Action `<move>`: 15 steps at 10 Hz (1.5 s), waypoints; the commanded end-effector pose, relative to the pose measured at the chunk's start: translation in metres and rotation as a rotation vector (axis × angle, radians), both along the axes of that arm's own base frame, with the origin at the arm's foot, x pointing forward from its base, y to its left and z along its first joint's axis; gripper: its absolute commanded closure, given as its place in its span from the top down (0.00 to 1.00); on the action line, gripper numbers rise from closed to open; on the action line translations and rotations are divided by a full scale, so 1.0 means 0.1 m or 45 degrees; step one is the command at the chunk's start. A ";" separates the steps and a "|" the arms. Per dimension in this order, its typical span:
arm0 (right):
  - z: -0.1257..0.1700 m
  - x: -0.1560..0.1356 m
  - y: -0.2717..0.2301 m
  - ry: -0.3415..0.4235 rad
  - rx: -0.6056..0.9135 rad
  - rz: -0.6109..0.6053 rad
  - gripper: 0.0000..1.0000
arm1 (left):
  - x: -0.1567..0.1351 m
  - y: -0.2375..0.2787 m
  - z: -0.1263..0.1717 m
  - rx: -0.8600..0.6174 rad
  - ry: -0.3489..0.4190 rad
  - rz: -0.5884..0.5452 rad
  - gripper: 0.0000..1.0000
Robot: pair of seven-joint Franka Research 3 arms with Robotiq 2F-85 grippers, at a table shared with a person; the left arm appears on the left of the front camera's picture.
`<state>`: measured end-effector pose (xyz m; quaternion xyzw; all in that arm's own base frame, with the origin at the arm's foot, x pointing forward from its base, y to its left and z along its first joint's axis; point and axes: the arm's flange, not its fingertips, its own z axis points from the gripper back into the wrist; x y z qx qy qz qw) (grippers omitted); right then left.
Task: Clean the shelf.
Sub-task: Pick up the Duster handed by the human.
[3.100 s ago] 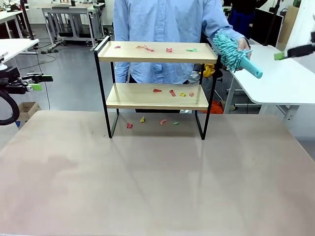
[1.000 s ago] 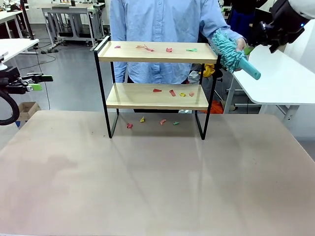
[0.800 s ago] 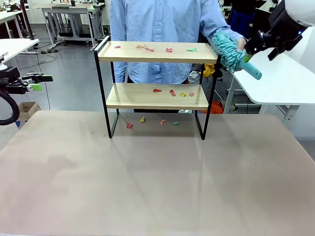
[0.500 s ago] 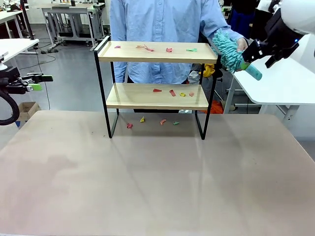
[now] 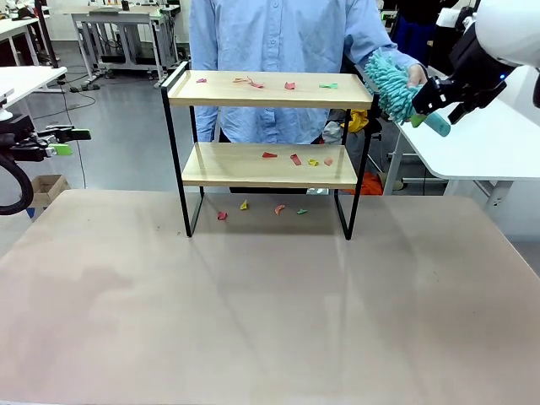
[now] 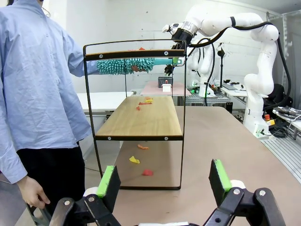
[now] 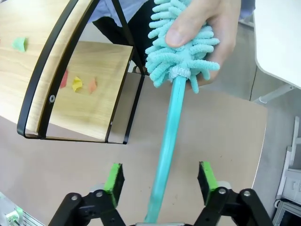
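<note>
Right claw partly open astride duster handle, seemingly not touching; left claw open, empty.

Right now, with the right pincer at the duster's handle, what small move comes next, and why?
Probably close the right pincer on the teal handle. The handle runs between its green pads, which stand apart from it, while the person's hand holds the fluffy head. A firm grip should come before the person lets go.

The shelf stands on the table, coloured scraps on both boards and beneath
</note>
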<state>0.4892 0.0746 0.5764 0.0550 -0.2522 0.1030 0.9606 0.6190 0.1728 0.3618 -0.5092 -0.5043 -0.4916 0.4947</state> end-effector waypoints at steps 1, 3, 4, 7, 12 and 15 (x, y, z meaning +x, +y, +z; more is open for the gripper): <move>-0.05 -0.01 0.01 -0.015 0.009 -0.041 0.25 | -0.01 0.00 0.03 -0.001 -0.012 0.000 1.00; -0.06 0.02 0.01 -0.012 -0.003 -0.052 0.00 | -0.01 0.00 0.03 -0.001 -0.012 0.000 1.00; -0.06 0.02 0.01 -0.009 -0.005 -0.060 0.00 | -0.01 0.00 0.03 -0.001 -0.012 0.000 1.00; -0.06 0.03 0.03 0.009 -0.033 -0.108 0.00 | -0.01 0.00 0.03 -0.001 -0.012 0.000 1.00; -0.01 -0.02 -0.07 -0.133 -0.045 -0.174 0.00 | -0.01 0.00 0.03 -0.001 -0.012 0.000 1.00; -0.05 0.03 -0.03 0.020 -0.028 -0.098 0.00 | -0.01 0.00 0.03 -0.001 -0.012 0.000 1.00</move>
